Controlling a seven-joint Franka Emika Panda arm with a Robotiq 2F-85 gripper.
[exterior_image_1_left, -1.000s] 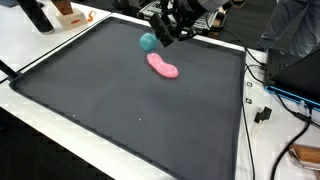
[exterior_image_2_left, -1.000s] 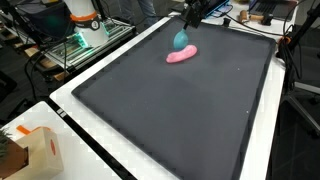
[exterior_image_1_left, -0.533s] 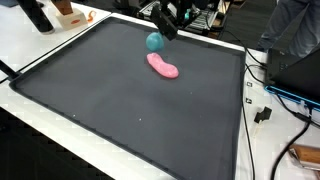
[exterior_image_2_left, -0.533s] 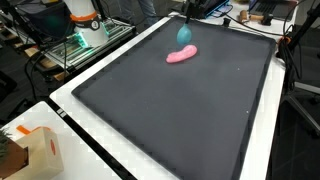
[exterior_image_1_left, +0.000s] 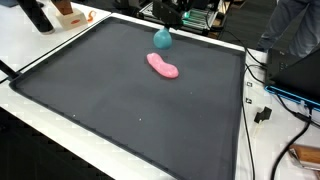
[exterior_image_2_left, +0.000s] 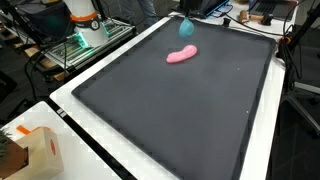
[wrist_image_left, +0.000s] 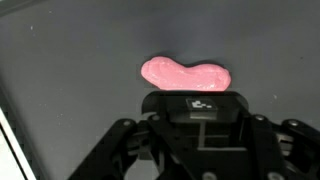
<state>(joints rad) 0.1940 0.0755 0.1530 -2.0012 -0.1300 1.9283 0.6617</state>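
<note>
Black mat (exterior_image_1_left: 110, 100) — hand (exterior_image_1_left: 165, 28) seemingly clamped on teal ball (exterior_image_1_left: 162, 39), near pink lump (exterior_image_1_left: 163, 67)

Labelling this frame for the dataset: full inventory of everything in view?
Teal rounded soft object: one, teal, near the mat's far edge, hanging under the gripper.
Pink bean-shaped soft object: one, pink, lying on the mat beside the teal one.
Black mat: one, black, covering the table.
White table: one, white, under the mat.
Cardboard box: one, brown, table corner.
Cables: several, black, beside the mat.
Gripper: one, black, shut on the teal object.
</note>
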